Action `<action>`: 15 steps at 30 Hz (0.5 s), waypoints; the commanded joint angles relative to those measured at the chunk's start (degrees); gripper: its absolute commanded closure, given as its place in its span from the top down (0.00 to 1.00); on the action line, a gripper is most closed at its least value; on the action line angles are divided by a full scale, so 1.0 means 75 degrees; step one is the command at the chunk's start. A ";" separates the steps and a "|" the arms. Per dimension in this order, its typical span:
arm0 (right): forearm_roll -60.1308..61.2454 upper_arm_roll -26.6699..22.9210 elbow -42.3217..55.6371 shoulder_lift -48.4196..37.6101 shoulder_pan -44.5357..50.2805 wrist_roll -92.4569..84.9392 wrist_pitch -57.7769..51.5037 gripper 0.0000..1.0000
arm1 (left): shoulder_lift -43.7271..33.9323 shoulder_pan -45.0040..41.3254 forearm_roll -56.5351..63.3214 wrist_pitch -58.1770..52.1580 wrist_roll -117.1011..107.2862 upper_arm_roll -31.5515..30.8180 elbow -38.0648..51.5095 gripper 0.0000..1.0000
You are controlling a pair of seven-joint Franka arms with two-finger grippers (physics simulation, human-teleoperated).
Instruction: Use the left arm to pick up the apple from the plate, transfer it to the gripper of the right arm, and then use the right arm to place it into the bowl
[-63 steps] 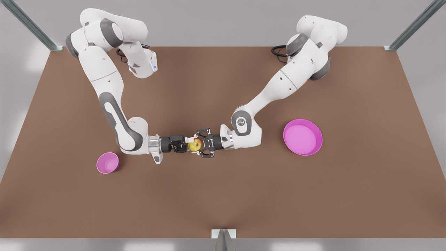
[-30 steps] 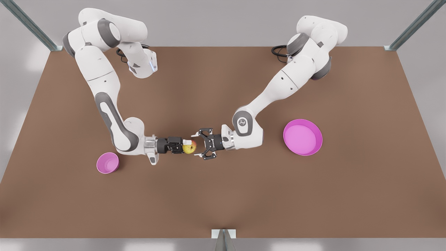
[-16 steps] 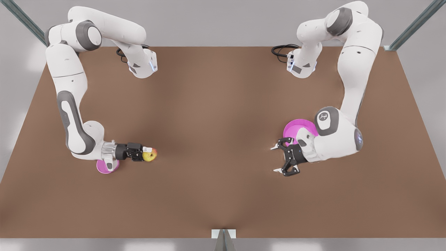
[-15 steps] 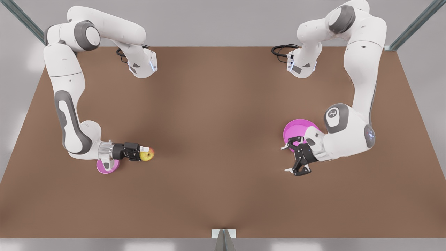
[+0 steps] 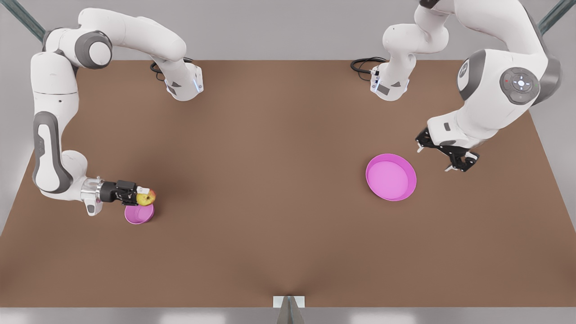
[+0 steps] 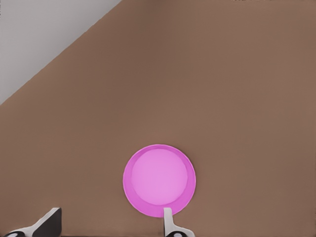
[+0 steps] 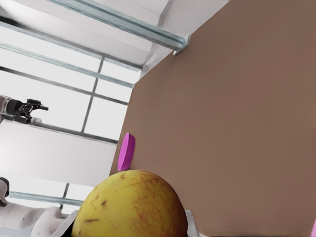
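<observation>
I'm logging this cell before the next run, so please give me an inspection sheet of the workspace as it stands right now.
Surface: brown table, bare apart from the two dishes.
Apple: held in the right gripper, just above the bowl's far rim, not yet released.
Bowl: upright near the front view's left, nothing seen inside.
Plate: flat on the table toward the front view's right, nothing on it.
Clutter: nothing seen.
Left gripper: open, holding nothing, raised beside the plate; this arm waits.
Cables: black loops at the arm bases by the far edge.
Surroundings: grey walls, metal frame posts at the corners.
</observation>
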 commanded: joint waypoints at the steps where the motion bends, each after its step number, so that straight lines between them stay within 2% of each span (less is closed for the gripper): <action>1: -0.0194 -0.0065 0.0163 0.0092 0.0007 -0.0793 0.0134 0.73 | 0.0062 0.0049 -0.0010 -0.0233 -0.4683 0.0005 0.0040 1.00; 5: -0.0335 -0.0404 0.0410 0.0127 -0.0005 -0.0816 0.0240 0.73 | 0.0051 0.0014 -0.0034 -0.0433 -0.4671 0.0005 0.0029 1.00; 15: -0.0393 -0.0428 0.0528 0.0326 0.0019 -0.0828 0.1131 0.73 | 0.0051 0.0002 -0.0081 -0.0468 -0.4707 -0.0031 0.0029 1.00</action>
